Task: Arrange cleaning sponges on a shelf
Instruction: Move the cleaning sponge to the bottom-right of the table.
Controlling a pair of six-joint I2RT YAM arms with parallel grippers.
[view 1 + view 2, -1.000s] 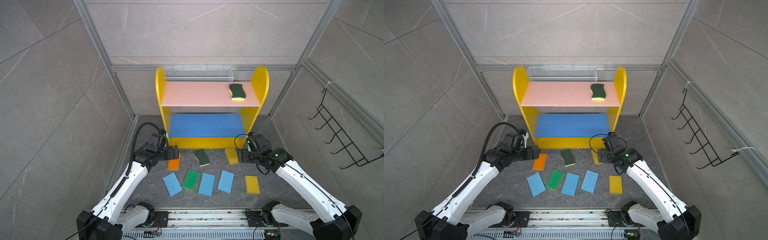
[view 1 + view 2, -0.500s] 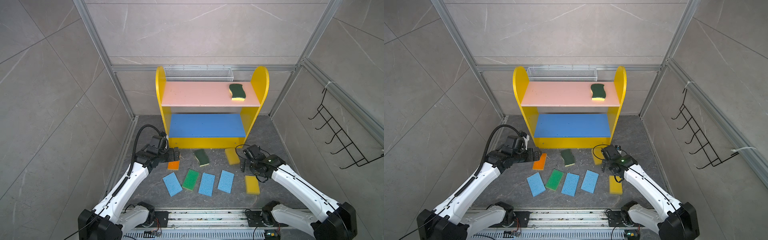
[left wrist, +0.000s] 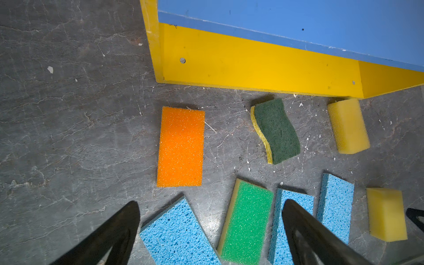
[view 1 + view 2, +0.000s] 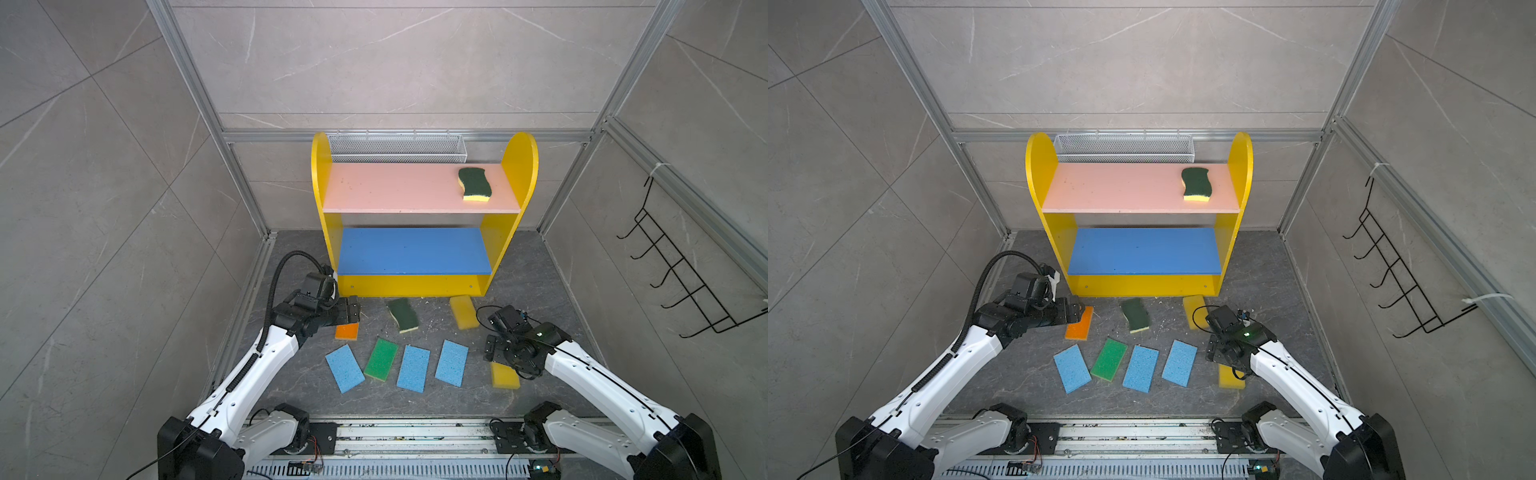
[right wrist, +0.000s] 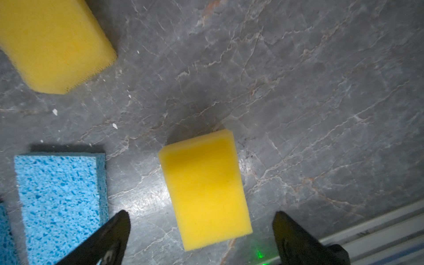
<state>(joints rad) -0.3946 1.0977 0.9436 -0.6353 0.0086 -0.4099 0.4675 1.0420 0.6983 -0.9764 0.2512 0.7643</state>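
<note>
- Pink board [image 4: 395,191] of the shelf [image 4: 519,166]: one wavy sponge [image 4: 475,184] is set at its right edge, with free board leftward.
- Eight sponges [image 4: 413,368] are spread on the floor [image 4: 519,266] before it.
- Left gripper [image 3: 211,203] and right gripper [image 5: 202,213] are held spread wide, nothing gripped.

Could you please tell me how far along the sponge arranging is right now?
Done: one wavy dark-green-on-yellow sponge lies on the pink upper board of the yellow shelf. In hand: nothing; the open right gripper hovers over a plain yellow foam sponge, the open left gripper near the orange foam sponge. Left: eight sponges lie on the grey floor, and the blue middle board is bare.
</note>
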